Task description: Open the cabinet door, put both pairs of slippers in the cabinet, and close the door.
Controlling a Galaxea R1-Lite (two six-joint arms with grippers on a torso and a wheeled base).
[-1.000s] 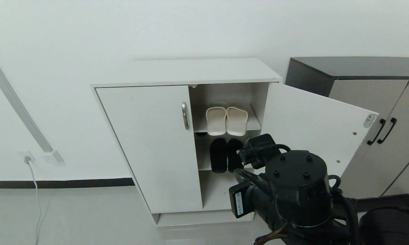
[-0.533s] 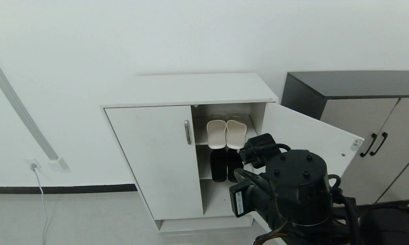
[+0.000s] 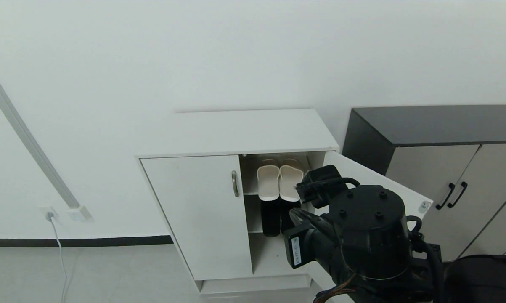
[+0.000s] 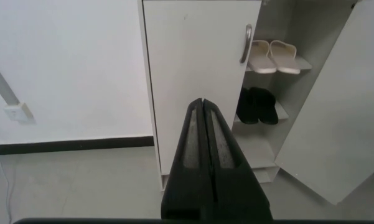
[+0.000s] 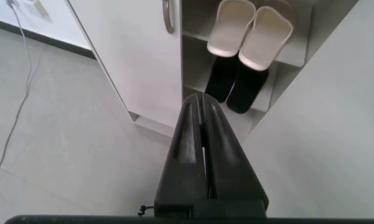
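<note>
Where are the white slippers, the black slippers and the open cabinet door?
white slippers [image 5: 266,36], right wrist view, one slipper's footbed.
black slippers [image 4: 257,106], left wrist view, middle of the pair.
open cabinet door [image 4: 336,112], left wrist view, its inner face.

Found a white cabinet [image 3: 244,130] backed against the far wall, two doors wide. Saw the left door [image 3: 198,210] shut, with a metal bar handle [image 3: 234,184] upright by its inner edge. Saw the right door [image 4: 336,112] standing out toward the near right, laying open the right half. Noted a pair of white slippers [image 3: 279,182] side by side and touching on the upper shelf, reaching its near edge. Noted a pair of black slippers [image 3: 274,219] directly below on the middle shelf, likewise side by side, lying front to back.
</note>
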